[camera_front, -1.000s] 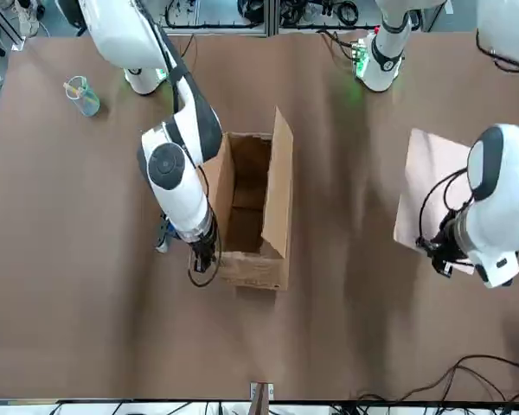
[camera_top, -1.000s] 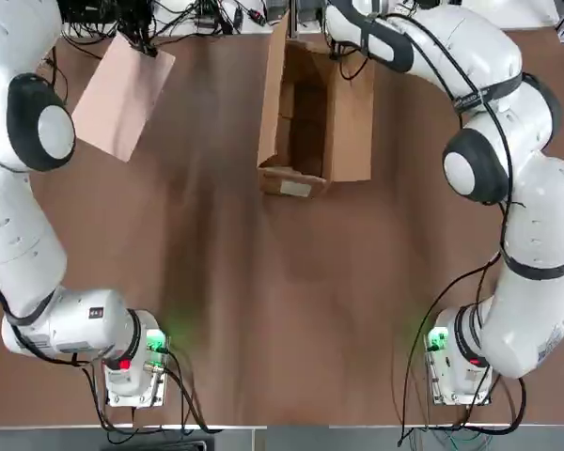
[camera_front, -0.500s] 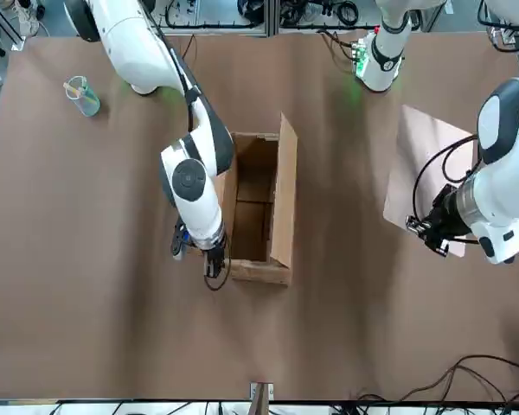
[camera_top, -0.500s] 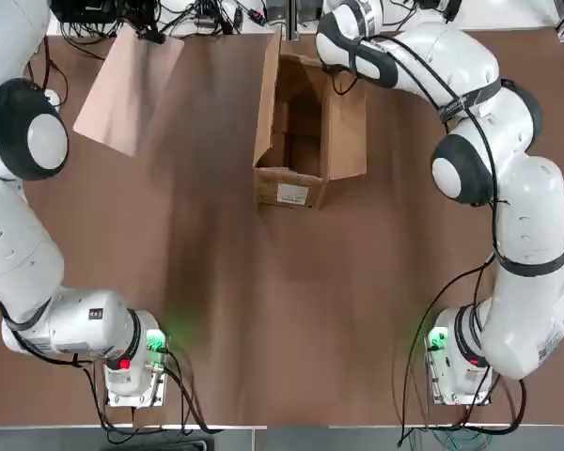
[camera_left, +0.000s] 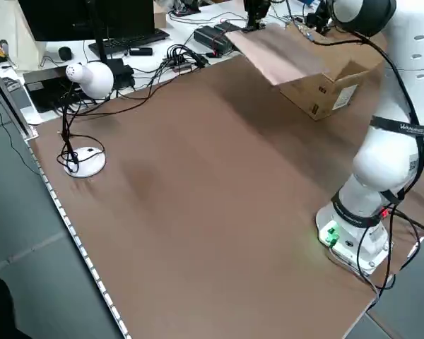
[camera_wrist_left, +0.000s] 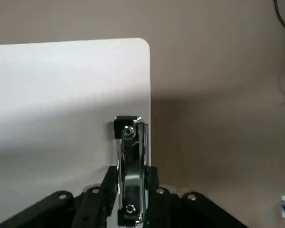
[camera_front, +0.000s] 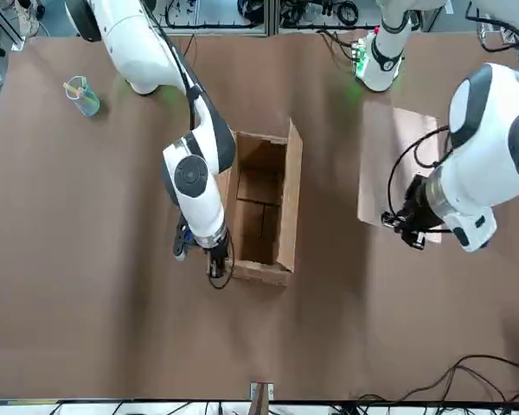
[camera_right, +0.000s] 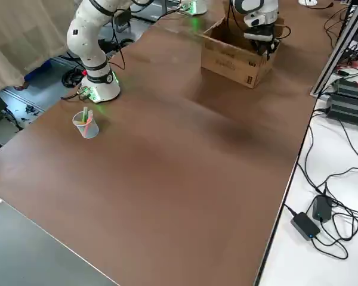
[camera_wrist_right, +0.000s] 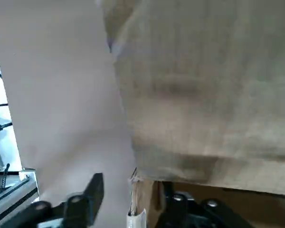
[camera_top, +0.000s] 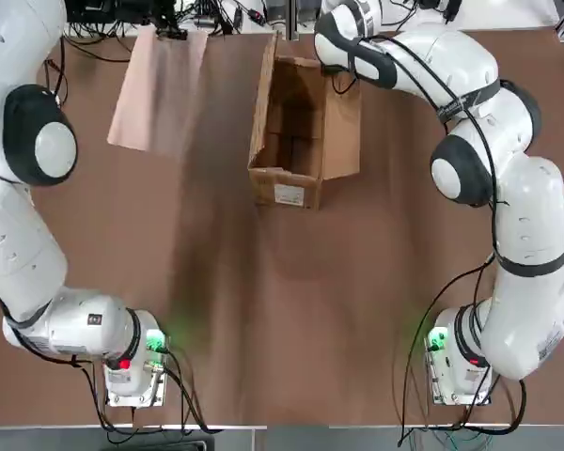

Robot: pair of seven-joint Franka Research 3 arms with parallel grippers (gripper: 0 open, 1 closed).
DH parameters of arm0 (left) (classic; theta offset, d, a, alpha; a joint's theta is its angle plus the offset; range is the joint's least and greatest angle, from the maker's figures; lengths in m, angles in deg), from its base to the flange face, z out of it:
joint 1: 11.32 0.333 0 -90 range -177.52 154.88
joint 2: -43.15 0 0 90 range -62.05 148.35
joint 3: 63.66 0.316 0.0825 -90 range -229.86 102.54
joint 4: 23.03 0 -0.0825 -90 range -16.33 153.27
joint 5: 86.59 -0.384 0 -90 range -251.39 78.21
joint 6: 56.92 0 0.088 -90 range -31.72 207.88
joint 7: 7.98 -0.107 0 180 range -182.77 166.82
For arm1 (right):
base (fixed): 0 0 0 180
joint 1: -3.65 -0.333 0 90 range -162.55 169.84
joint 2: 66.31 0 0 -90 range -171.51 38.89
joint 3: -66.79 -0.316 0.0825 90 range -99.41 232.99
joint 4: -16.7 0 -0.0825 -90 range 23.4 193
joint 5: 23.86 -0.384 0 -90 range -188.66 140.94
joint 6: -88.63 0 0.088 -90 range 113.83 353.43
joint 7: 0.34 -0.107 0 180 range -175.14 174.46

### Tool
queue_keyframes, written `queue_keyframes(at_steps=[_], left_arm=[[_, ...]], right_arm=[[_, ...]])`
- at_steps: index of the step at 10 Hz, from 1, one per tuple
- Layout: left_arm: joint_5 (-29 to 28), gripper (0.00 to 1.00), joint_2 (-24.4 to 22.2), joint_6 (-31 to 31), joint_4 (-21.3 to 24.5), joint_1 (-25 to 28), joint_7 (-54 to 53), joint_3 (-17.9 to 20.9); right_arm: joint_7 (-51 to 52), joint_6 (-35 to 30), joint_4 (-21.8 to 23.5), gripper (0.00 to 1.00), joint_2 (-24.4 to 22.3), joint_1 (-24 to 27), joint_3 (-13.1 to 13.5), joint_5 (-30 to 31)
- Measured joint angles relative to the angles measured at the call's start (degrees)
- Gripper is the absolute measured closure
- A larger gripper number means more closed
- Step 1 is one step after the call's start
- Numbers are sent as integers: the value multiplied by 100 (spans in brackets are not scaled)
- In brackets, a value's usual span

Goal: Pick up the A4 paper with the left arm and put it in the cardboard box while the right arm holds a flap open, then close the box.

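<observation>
The A4 paper [camera_top: 158, 91] hangs over the table to the left of the cardboard box [camera_top: 301, 127], clear of it. My left gripper [camera_front: 406, 228] is shut on the shiny metal clip [camera_wrist_left: 129, 164] at the sheet's far short edge. The box [camera_front: 258, 212] is open on top. Its left flap [camera_top: 260, 99] stands upright and its right flap [camera_top: 344, 122] leans outward. My right gripper [camera_front: 214, 264] sits at the box's far right corner. Its fingers [camera_wrist_right: 94, 190] are apart, with a cardboard edge [camera_wrist_right: 138, 197] between them and not clamped.
A clear plastic cup [camera_front: 82, 95] with pens stands on the robot's right side of the table. Cables and electronics [camera_left: 212, 35] lie past the far table edge, with a white desk lamp [camera_left: 88, 78] on the table, at its edge. The near half of the table [camera_top: 291, 310] is bare.
My left arm has carried the paper toward the box. The box has shifted and straightened a little. My right gripper's fingers have opened at the box's far corner.
</observation>
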State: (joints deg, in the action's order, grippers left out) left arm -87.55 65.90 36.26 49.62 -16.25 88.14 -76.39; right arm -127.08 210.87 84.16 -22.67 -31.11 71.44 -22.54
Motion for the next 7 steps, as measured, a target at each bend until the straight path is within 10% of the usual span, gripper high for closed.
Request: queue_keyframes(at_steps=[3,7], left_arm=[[14,70,-9,-4,-150,-372,620,-9],[446,70,-288,-33,-294,-825,1043,-17]], right_arm=[[111,-382,-126,0,0,-54,-4,26],[277,-1661,-643,0,-285,-353,-47,26]])
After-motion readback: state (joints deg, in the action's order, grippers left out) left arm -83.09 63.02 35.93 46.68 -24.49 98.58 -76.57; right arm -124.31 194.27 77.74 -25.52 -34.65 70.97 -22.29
